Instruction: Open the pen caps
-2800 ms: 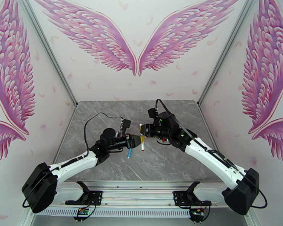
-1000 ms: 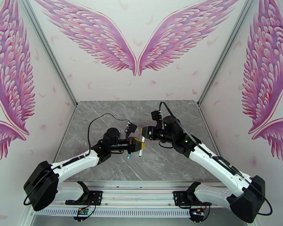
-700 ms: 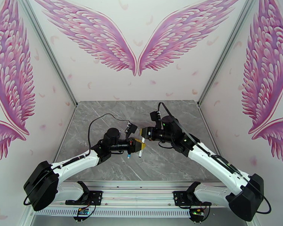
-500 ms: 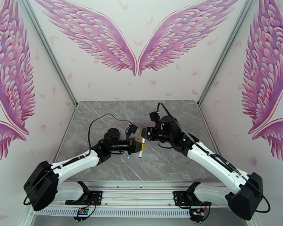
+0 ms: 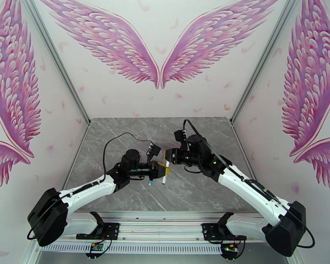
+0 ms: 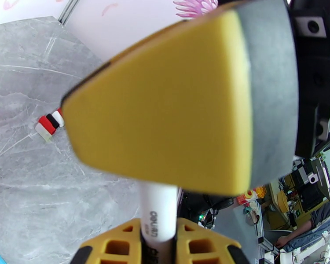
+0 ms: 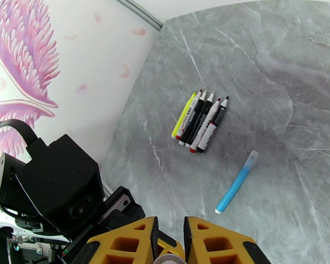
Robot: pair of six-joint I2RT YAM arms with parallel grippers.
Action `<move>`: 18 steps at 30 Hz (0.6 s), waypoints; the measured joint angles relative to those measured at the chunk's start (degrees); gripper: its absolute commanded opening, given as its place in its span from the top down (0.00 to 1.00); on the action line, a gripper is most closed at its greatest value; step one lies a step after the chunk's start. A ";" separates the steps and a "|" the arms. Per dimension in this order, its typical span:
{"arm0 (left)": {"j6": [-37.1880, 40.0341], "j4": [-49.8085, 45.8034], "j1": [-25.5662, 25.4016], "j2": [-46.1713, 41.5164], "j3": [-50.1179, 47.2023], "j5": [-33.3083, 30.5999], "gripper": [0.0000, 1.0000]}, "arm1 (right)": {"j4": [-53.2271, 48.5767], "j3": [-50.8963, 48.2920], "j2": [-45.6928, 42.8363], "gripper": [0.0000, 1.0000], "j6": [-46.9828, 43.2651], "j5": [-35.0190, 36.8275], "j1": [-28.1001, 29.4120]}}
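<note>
Two grippers met above the middle of the grey marble table [image 5: 200, 190], each arm reaching in from its base at the near edge. The left gripper [image 6: 158, 229] was clenched on the lower part of a white pen [image 6: 158, 212], its yellow fingers pressed against the barrel on both sides, with the printed lettering showing just above them. The pen stood up out of that grasp, and its upper end ran straight into the right gripper [image 7: 168, 236], whose broad yellow pad hid that end in the left wrist view. In the right wrist view those jaws stood narrow, closed about the pen's pale round end at the bottom edge, so both grippers held the one pen, close to each other along it; its cap could not be made out. On the table below lay a blue pen [image 7: 235, 186], alone and at a slant. Just past it, a row of six pens [image 7: 200, 122], one yellow and the rest white or black, lay side by side, touching. A small clump of loose pen caps [image 6: 49, 124], red, black and white, sat on the table well apart from the held pen. Beyond stood the wall painted with pink wings [image 5: 158, 62].
</note>
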 measured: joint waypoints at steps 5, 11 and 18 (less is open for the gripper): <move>0.15 -0.90 -0.15 -0.09 0.37 -0.37 0.96 | -0.07 0.00 -0.02 0.86 -0.31 0.00 0.00; 1.38 -2.78 -0.26 -0.59 0.83 -0.57 0.97 | -0.07 0.04 -0.17 0.90 -0.72 -0.02 0.00; 3.48 -5.66 -0.28 -3.13 0.92 -0.55 0.97 | -0.35 1.09 -0.24 0.90 -1.84 -3.02 0.02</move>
